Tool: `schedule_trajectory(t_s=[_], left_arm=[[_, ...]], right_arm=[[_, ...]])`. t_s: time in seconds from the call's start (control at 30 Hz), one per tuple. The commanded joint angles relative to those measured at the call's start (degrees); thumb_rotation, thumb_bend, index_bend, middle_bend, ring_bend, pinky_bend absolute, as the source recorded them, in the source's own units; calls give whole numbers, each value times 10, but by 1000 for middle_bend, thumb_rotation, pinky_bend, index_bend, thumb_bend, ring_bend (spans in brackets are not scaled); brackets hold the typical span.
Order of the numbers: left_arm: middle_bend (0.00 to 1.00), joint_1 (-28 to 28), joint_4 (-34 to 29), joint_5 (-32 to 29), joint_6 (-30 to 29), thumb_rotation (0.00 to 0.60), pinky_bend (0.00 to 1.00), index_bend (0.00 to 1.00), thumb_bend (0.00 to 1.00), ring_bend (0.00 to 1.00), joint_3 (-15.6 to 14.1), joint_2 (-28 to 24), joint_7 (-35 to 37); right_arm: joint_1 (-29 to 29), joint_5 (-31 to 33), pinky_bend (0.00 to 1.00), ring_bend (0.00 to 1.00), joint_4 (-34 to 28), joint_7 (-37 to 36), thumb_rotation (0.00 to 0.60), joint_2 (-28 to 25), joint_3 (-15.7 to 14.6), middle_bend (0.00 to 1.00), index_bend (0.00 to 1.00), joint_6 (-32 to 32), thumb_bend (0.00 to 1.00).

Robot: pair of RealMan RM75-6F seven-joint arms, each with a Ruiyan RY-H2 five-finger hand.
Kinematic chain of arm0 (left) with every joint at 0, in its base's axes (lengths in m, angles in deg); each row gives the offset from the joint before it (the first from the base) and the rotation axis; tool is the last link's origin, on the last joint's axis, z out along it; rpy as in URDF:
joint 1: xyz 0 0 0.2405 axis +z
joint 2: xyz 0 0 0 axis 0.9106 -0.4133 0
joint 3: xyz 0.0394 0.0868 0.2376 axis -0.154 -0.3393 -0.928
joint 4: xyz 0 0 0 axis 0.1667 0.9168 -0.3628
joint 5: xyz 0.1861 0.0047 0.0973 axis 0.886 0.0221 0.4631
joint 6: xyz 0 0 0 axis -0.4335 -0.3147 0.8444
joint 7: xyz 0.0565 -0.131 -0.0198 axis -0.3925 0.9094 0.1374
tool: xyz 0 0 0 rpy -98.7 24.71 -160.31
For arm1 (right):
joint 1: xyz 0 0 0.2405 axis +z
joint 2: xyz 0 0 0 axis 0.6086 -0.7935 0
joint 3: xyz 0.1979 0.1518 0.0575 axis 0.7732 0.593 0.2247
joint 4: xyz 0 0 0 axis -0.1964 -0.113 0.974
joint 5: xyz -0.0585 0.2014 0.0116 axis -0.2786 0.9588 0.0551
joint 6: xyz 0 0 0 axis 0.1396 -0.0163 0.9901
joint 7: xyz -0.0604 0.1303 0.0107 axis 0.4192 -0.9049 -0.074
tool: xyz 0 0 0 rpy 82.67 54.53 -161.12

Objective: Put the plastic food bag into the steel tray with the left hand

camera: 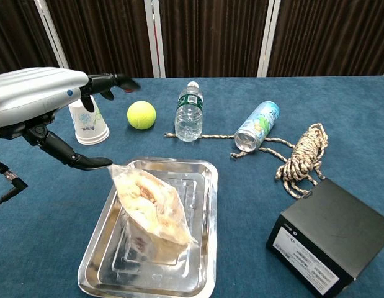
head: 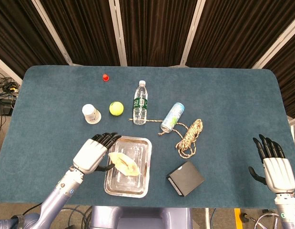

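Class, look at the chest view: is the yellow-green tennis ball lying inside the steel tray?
No, the yellow-green tennis ball sits on the blue table beyond the steel tray, between the paper cup and water bottle.

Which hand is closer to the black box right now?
Right. The right hand sits open at the table's right edge, beside the black box; the left hand is at the left edge of the steel tray.

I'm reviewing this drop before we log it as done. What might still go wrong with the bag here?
The plastic food bag stands tilted over the steel tray, and the left hand has its fingers spread, so the bag may topple over the tray's near-left rim. One corner looks close to the thumb; whether they touch is unclear. If so, pulling the hand away might drag the bag out.
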Motion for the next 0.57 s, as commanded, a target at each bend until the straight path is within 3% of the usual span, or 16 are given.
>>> schedule_trajectory(t_s=[0.03, 0.23, 0.4, 0.57], left_arm=[[35, 9, -8, -7, -14, 600, 223, 42, 179, 99, -1, -17, 3], [0, 64, -2, 24, -75, 600, 139, 10, 128, 42, -27, -99, 70], [0, 140, 68, 74, -160, 600, 2, 0, 46, 0, -71, -153, 178], [0, 192, 149, 85, -208, 600, 0, 0, 0, 0, -93, -175, 257]], right_arm=[[-1, 0, 97, 0, 0, -1, 600, -1, 0, 0, 0, 1, 303], [-1, 0, 97, 0, -1, 4, 600, -1, -1, 0, 0, 0, 303], [1, 0, 97, 0, -4, 13, 600, 2, -2, 0, 0, -4, 302], [2, 1, 97, 0, -2, 19, 600, 5, -2, 0, 0, -6, 302]])
